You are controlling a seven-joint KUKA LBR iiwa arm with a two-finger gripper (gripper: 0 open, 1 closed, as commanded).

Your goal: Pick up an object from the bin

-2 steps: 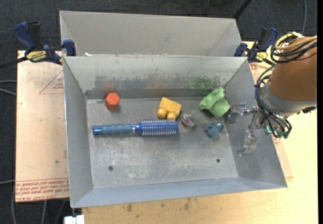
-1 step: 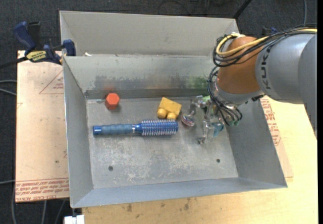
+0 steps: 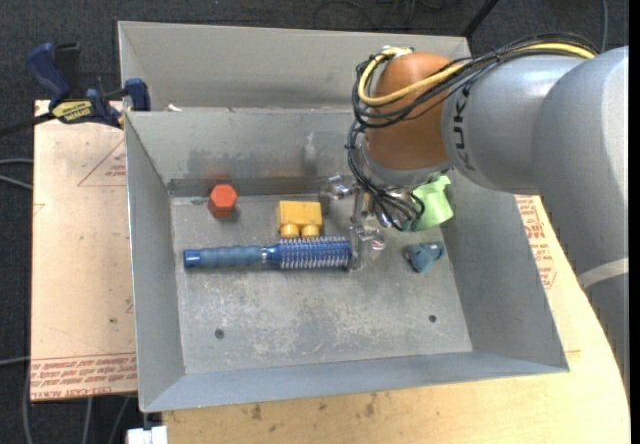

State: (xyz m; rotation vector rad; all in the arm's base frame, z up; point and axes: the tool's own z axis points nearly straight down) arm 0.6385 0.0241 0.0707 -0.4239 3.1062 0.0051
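My gripper [image 3: 362,229] hangs low in the middle of the bin, right at the bristle end of a blue brush [image 3: 262,256]. The brush lies flat, its handle pointing left and its ribbed blue bristle head toward the gripper. A yellow block [image 3: 299,216] sits just behind the brush head, left of the gripper. A small blue piece [image 3: 423,257] lies on the floor to the gripper's right. A light green thing [image 3: 436,202] lies behind it, partly hidden under the arm.
A small red-orange hexagonal piece [image 3: 222,199] stands near the back left of the bin floor. The arm with its orange cover and cables reaches in from the right over the back right part of the bin.
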